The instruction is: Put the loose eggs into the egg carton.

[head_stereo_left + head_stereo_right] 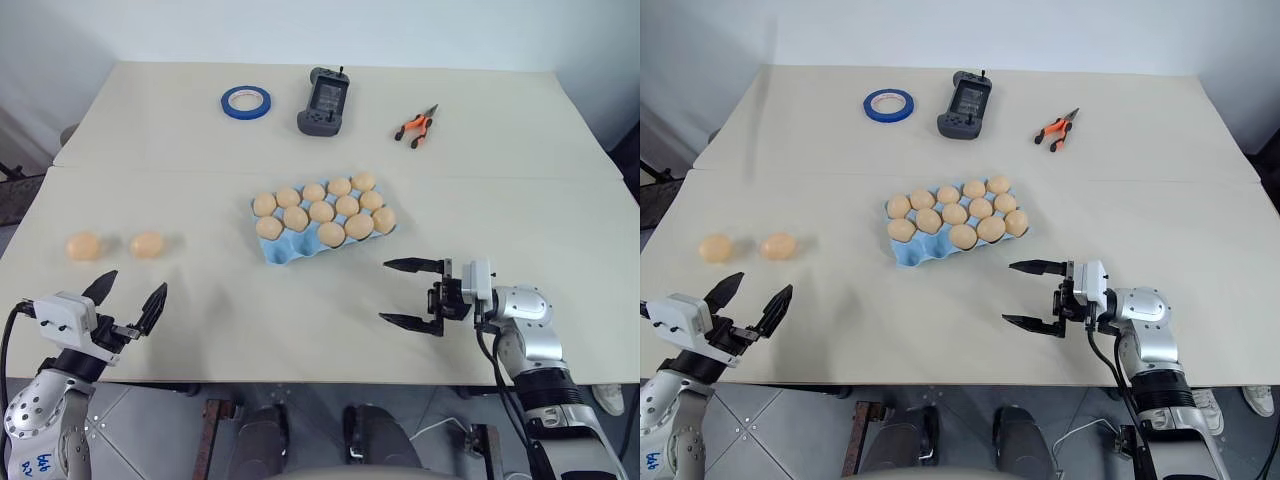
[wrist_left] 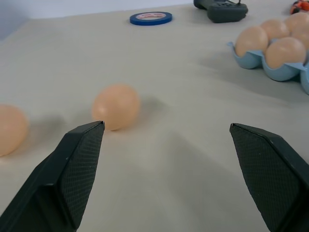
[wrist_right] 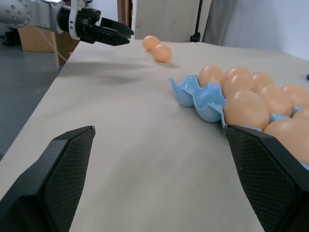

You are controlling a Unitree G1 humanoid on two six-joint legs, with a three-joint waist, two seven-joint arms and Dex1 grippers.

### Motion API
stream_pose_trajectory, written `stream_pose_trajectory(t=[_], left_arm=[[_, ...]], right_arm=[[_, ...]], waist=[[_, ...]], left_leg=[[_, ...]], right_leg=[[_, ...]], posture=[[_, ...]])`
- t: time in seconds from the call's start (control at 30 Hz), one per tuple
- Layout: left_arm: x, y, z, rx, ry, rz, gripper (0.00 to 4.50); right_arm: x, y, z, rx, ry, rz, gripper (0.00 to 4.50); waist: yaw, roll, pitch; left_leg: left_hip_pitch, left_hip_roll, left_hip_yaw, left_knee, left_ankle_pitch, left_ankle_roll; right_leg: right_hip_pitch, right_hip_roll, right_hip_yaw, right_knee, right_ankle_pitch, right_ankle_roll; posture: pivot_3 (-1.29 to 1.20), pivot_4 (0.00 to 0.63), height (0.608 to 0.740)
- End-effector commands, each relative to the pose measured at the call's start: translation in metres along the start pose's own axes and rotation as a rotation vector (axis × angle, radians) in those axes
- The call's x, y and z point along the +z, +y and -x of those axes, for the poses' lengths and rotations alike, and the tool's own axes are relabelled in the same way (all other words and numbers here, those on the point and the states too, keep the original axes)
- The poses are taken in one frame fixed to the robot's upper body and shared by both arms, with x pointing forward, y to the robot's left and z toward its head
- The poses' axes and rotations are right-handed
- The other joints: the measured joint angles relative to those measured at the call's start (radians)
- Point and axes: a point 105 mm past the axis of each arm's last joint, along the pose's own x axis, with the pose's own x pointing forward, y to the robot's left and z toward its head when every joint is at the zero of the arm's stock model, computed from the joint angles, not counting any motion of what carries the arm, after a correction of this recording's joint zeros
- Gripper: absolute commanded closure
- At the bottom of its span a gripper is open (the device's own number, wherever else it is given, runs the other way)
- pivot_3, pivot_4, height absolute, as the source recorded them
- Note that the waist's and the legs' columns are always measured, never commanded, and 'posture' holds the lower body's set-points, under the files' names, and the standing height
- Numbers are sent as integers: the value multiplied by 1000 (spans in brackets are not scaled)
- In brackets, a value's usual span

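Observation:
Two loose eggs (image 1: 84,246) (image 1: 147,244), tan-orange, lie side by side at the table's left. The light blue egg carton (image 1: 283,250) sits mid-table holding several eggs, with empty cups (image 3: 193,99) at its front left corner. My left gripper (image 1: 134,283) is open near the front left edge, just short of the loose eggs and pointing toward them; the nearer egg (image 2: 116,106) lies ahead of its left finger. My right gripper (image 1: 386,291) is open with nothing in it, to the front right of the carton and pointing left.
At the back of the table lie a blue tape roll (image 1: 246,102), a black handheld controller (image 1: 324,101) and orange-handled pliers (image 1: 416,126). Both grippers hang close to the table's front edge.

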Motion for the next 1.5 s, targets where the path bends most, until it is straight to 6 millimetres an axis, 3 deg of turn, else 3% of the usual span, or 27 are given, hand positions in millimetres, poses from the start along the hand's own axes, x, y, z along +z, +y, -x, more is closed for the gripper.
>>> stream_pose_trajectory(t=[0.03,0.27,0.4,0.5,0.6,0.67,0.77,0.87,1.0,1.13,1.27,1.43,1.5], left_arm=[[19,11,-13,61,-78,-5,138],[26,30,-52,157,-70,56,138],[-1,25,-91,88,95,95,138],[-15,24,-97,73,176,104,138],[-20,27,-96,91,208,93,678],[-20,28,-96,87,211,90,1313],[-4,24,-102,48,148,55,2215],[33,1,-116,-107,-8,1,2521],[56,-46,-132,-369,-68,-67,2521],[60,-106,-139,-678,-62,-96,2521],[54,-150,-149,-871,-33,-126,2521],[47,-172,-156,-978,1,-151,2521],[45,-174,-157,-994,7,-146,1866]], right_arm=[[5,-2,0,4,-15,36,0],[5,-3,-1,-4,-12,41,0],[6,-3,-4,-3,-15,48,0],[8,-2,-4,-6,-18,52,0],[8,-1,-3,-16,-16,53,0],[8,0,-2,-27,-16,53,0],[7,2,-1,-36,-13,49,0],[6,2,-1,-44,-9,46,0],[6,2,1,-57,-2,47,0],[5,0,1,-71,2,54,0],[6,-1,1,-90,2,63,0],[7,1,1,-115,3,68,0],[8,3,2,-133,-1,72,0]], waist=[[1,0,0],[-3,0,0],[0,0,0],[-3,0,0],[-5,0,0],[-4,0,0],[0,0,0],[2,-1,0],[7,-1,0],[2,-1,0],[1,-1,0],[-1,-1,0],[0,-1,0]], left_leg=[[0,0,0,0,0,0],[0,0,0,1,1,1],[0,0,1,1,2,1],[0,0,1,3,1,1],[0,1,4,3,0,1],[1,1,4,2,0,0],[0,1,4,2,0,-1],[0,1,4,3,0,0],[-1,0,3,6,0,0],[0,0,5,6,0,-1],[-1,0,6,6,2,-2],[-1,1,8,6,2,-2],[-1,1,8,7,2,-2]], right_leg=[[0,0,0,0,0,0],[0,1,-1,3,0,1],[-1,1,-2,5,1,1],[-1,1,-2,5,1,2],[-2,1,-2,5,2,3],[-3,1,-3,6,2,3],[-3,1,-4,5,2,3],[-2,0,-4,5,2,3],[-1,0,-4,5,2,3],[0,0,-3,5,2,4],[-1,1,-2,5,2,4],[-2,2,-1,5,2,4],[-2,2,-1,5,2,4]], posture=[[0,150,740],[0,150,740],[0,150,740],[0,150,740],[0,150,740],[0,150,740],[0,150,740],[0,150,740],[0,150,740],[0,150,740],[0,150,740],[0,150,740],[0,150,740]])
